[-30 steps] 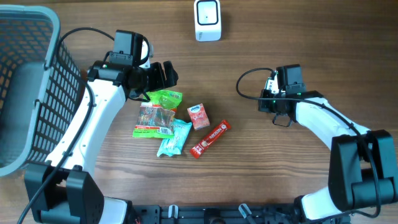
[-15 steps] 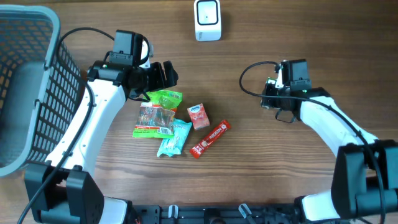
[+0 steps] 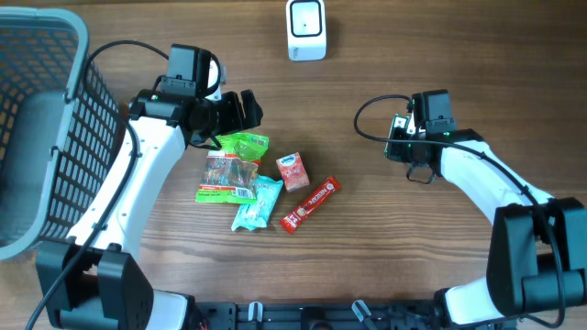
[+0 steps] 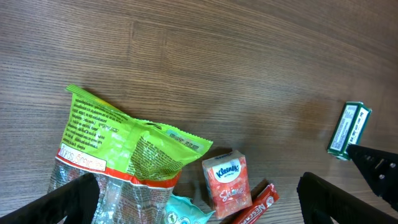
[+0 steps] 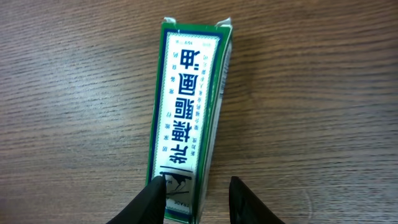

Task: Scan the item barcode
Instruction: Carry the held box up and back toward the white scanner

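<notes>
A slim green-and-white box [image 5: 186,118] with Chinese print lies on the wooden table, also visible at the right edge of the left wrist view [image 4: 348,129]. My right gripper [image 5: 198,194] straddles its near end. The left finger [image 5: 151,200] touches the box's edge, while the right finger [image 5: 244,198] stands a little apart from it. A white barcode scanner [image 3: 305,29] sits at the table's far edge. My left gripper [image 3: 240,112] hangs wide open above a green snack bag [image 4: 124,134], holding nothing.
A pile sits left of centre: the green bag with a clear red-trimmed window [image 3: 227,174], a teal packet [image 3: 257,202], an orange Kleenex pack [image 3: 293,170] and a red stick sachet [image 3: 310,204]. A grey mesh basket [image 3: 37,55] fills the left edge.
The right arm has shifted slightly to the right and its jaws have narrowed around the green-and-white box. The left arm has not moved.
</notes>
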Available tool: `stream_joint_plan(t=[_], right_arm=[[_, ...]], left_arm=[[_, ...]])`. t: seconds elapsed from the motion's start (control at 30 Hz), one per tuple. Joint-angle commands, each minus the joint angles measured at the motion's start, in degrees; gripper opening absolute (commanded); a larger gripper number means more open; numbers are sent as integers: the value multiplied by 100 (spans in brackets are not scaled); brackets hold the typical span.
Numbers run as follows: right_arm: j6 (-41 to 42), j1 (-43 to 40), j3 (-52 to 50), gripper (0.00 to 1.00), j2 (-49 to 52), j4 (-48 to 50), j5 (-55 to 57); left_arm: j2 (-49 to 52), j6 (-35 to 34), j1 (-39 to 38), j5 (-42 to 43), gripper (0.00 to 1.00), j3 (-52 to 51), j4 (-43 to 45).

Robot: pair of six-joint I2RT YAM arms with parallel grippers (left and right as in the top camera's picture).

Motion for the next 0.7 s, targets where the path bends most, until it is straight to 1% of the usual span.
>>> stream_joint_plan(t=[0.0, 0.23, 0.37, 0.43, 0.67], right_arm=[[24, -2, -57, 34, 155, 11, -328], [31, -2, -98, 34, 192, -9, -339], [42, -2, -101, 34, 192, 37, -614], [179, -2, -101, 34, 192, 37, -610], [175, -2, -101, 34, 192, 52, -627]], left_arm=[[-83, 92, 22, -15, 100, 9, 15], [-83, 92, 22, -15, 100, 9, 15], [-83, 92, 22, -15, 100, 9, 15], [-83, 92, 22, -15, 100, 9, 15], [-83, 92, 22, -15, 100, 9, 15]])
